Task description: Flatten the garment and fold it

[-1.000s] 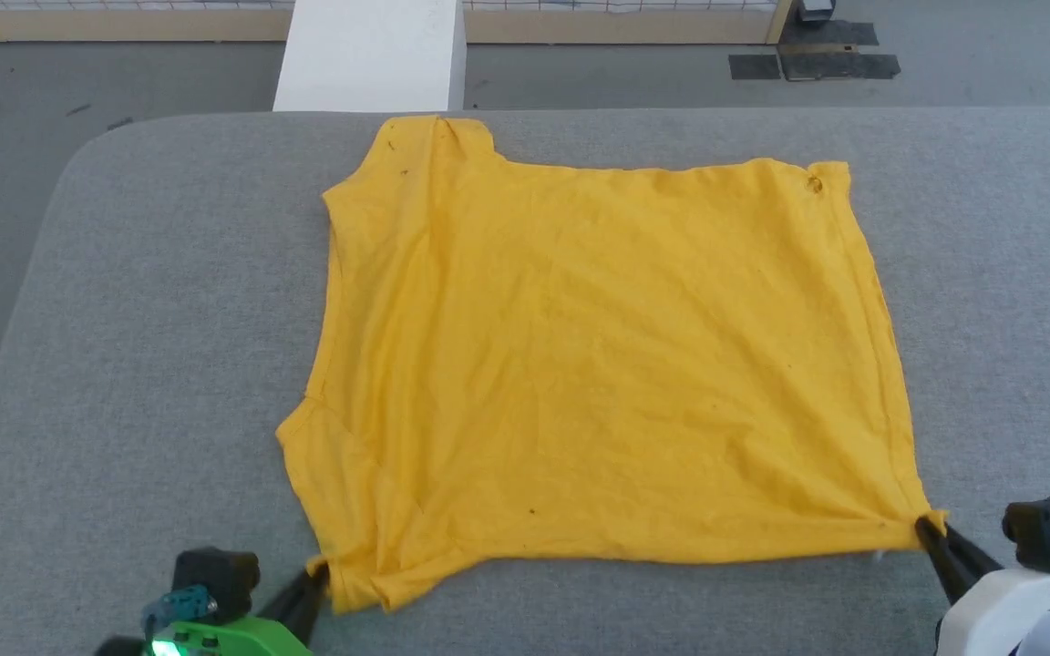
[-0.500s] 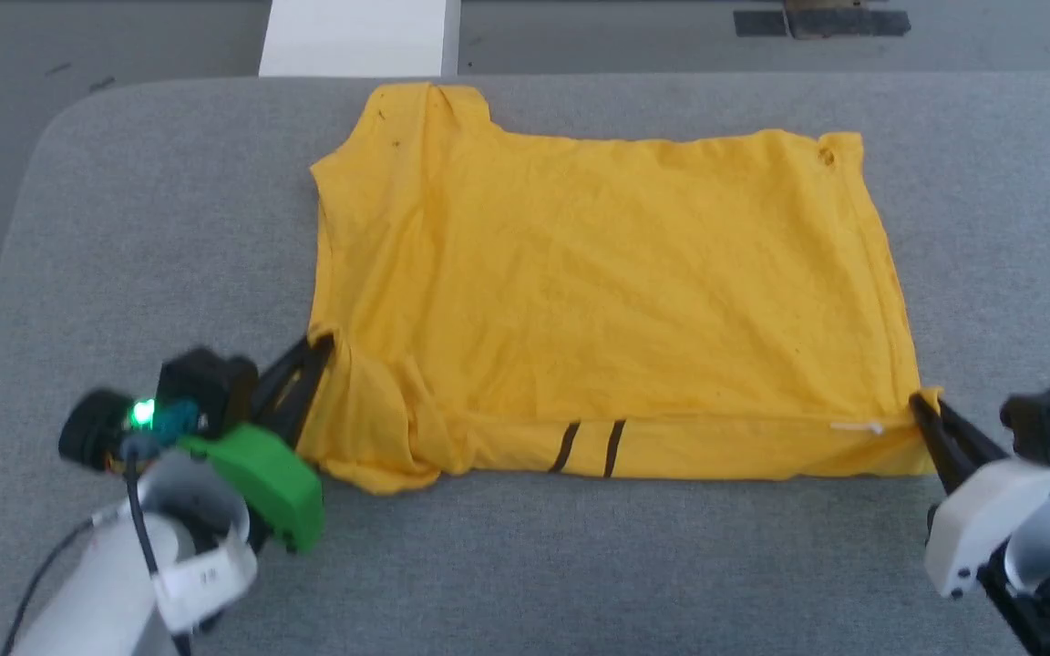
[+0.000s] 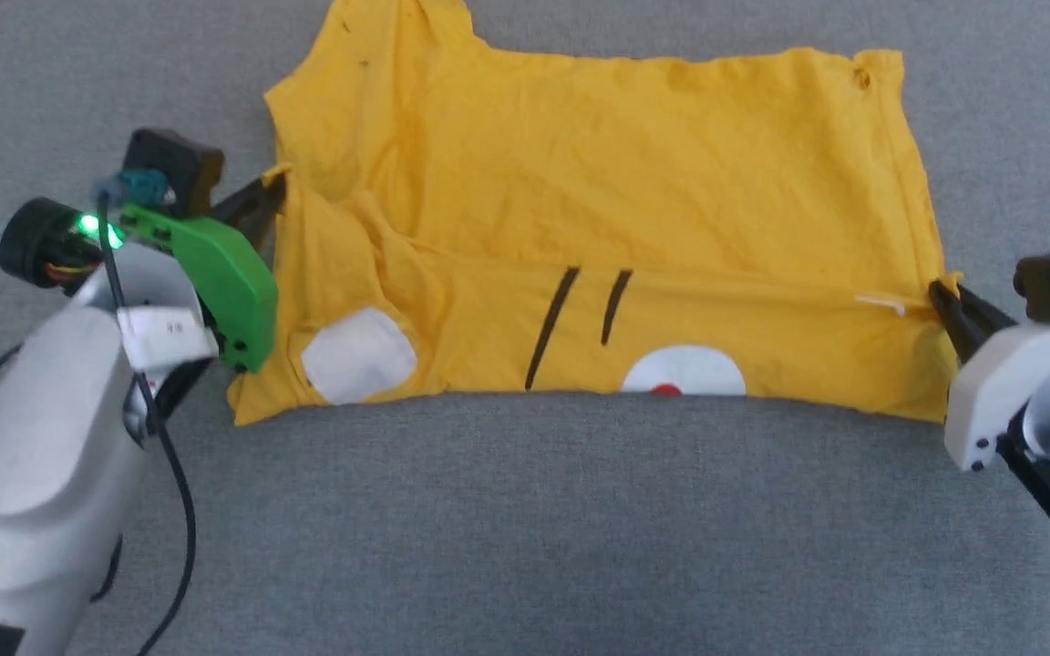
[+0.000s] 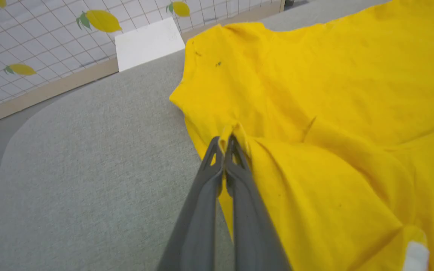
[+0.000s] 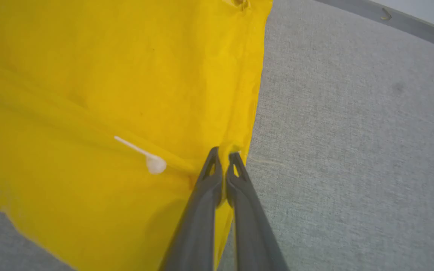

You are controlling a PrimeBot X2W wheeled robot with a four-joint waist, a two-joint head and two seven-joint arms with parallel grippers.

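**Garment pinched at both ends, both tools clamped**

Garment (image 3: 598, 182) lies on grey worktop (image 3: 525, 528), spread wide, plain yellow side up over the far part. The near strip is doubled over on top with its print showing: white patch (image 3: 359, 353) toward L end, two dark stripes (image 3: 580, 314) mid, white half-round w/ red dot (image 3: 684, 374) at the near fold line.

L tool (image 3: 274, 187) sits at garment's L edge, fingers clenched on a small nip of cloth by the sleeve; cloth puckers up around the tips. R tool (image 3: 940, 296) is at the R edge, fingers pinched tight on the corner of the doubled strip. Small white tag (image 5: 141, 154) is just beside R tips.

Cloth betw. the tools is lightly creased.
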